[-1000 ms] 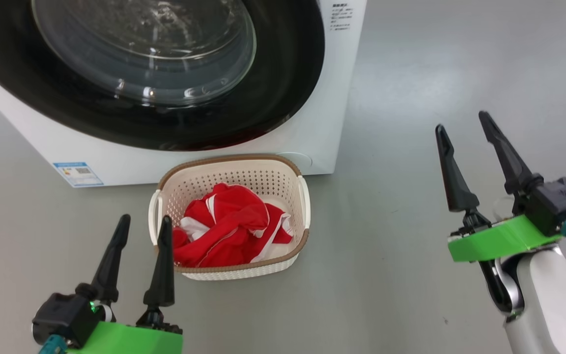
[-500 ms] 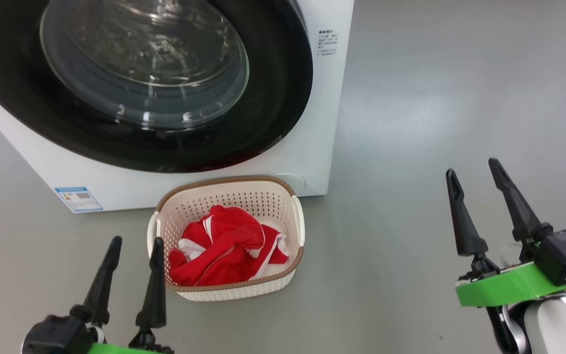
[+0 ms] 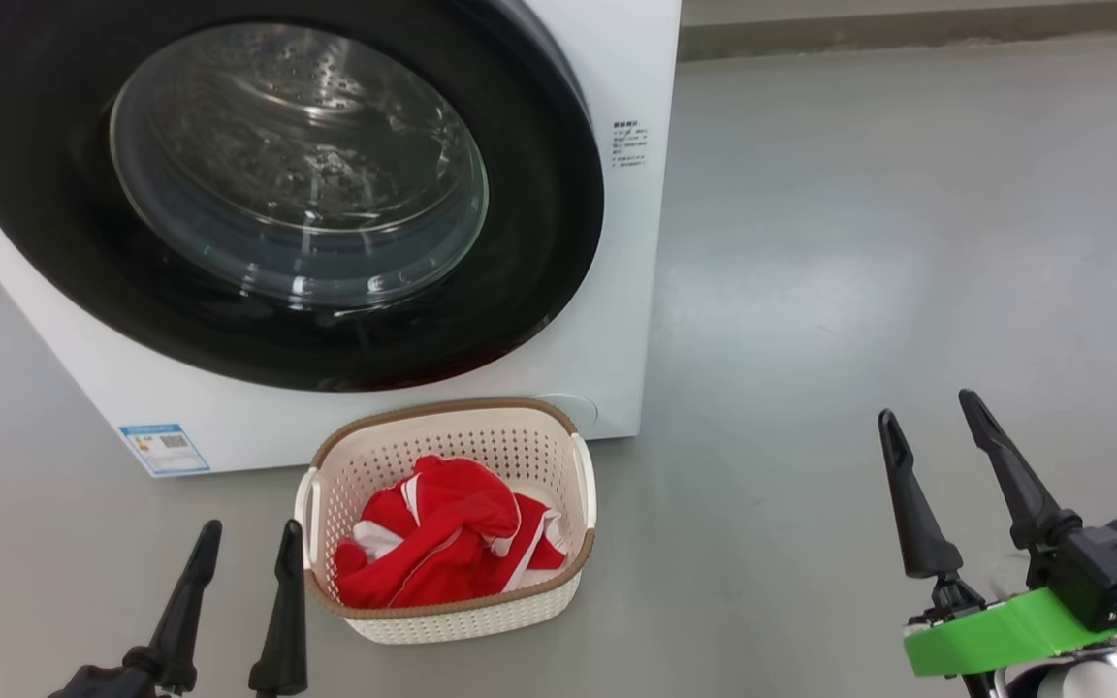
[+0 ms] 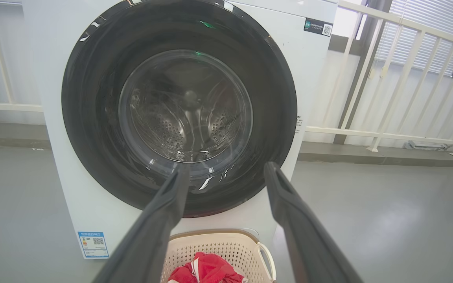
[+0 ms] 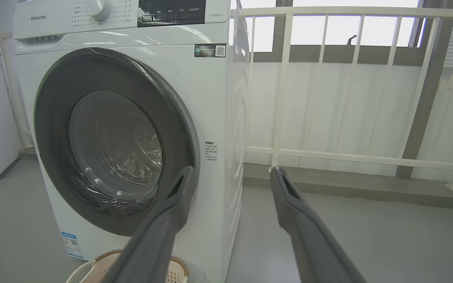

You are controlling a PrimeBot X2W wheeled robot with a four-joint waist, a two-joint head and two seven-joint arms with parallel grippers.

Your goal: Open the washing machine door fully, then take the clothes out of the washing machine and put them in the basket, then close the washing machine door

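Observation:
The white washing machine (image 3: 617, 291) fills the upper left of the head view, its black-rimmed glass door (image 3: 287, 184) lying flat against the front, shut. On the floor before it stands the cream basket (image 3: 452, 620), and red clothes (image 3: 442, 543) with white stripes are bunched inside. My left gripper (image 3: 250, 528) is open, low at the basket's left side, holding nothing. Off to the right, my right gripper (image 3: 927, 407) hangs open and empty over bare floor. The left wrist view faces the door (image 4: 179, 106) and the basket (image 4: 218, 243). In the right wrist view the machine (image 5: 210, 118) stands at the left.
Grey floor (image 3: 859, 242) spreads to the right of the machine. A white railing (image 5: 328, 153) runs behind and to the right of it, with a low grey kerb (image 5: 348, 188) beneath. A blue label (image 3: 163, 446) sits at the machine's lower left corner.
The head camera has tilted up, so machine and basket sit lower in the picture. Both grippers have dropped toward the bottom edge and remain open. The clothes lie unchanged in the basket.

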